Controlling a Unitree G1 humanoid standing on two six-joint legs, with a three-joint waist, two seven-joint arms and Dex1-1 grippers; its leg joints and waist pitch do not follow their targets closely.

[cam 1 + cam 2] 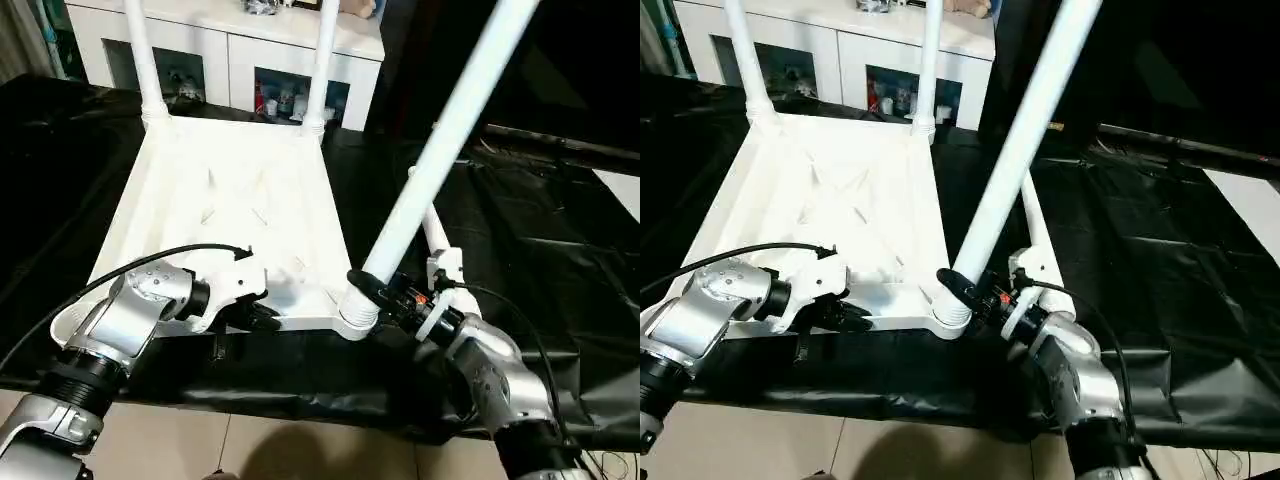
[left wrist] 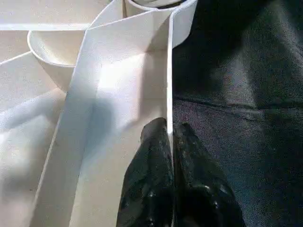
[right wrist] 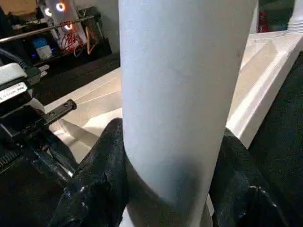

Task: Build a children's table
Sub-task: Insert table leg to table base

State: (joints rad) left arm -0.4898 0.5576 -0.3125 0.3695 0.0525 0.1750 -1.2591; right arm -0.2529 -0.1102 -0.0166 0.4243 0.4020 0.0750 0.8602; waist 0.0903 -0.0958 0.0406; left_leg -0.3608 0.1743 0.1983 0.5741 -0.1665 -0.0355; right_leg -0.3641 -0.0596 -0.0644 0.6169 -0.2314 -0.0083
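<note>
Since the legs must be pressed down into the corner sockets, the tabletop [image 1: 235, 205] is laid upside down on the black-sheeted bench [image 1: 540, 230], ribbed underside up, its near edge close to the bench's front edge. Two legs [image 1: 142, 60] are already stood upright in the far corner sockets, so the work seems about half done. A third leg [image 1: 440, 140] is held slanting, its lower end met with the near right socket [image 1: 357, 318]; it leans away to the right and is judged not yet seated straight. A fourth leg [image 1: 436, 232] is left lying on the bench just beside the tabletop's right edge, presumably kept within reach for the last corner. The third leg is clasped low down, just above the socket, by the right gripper [image 1: 378, 290], its jaws closed around the tube so that the end can be steered. The left gripper [image 2: 169, 142] is pinched tight on the thin near rim wall, one finger on each side, apparently to keep the tabletop from sliding while the leg is pushed home.
</note>
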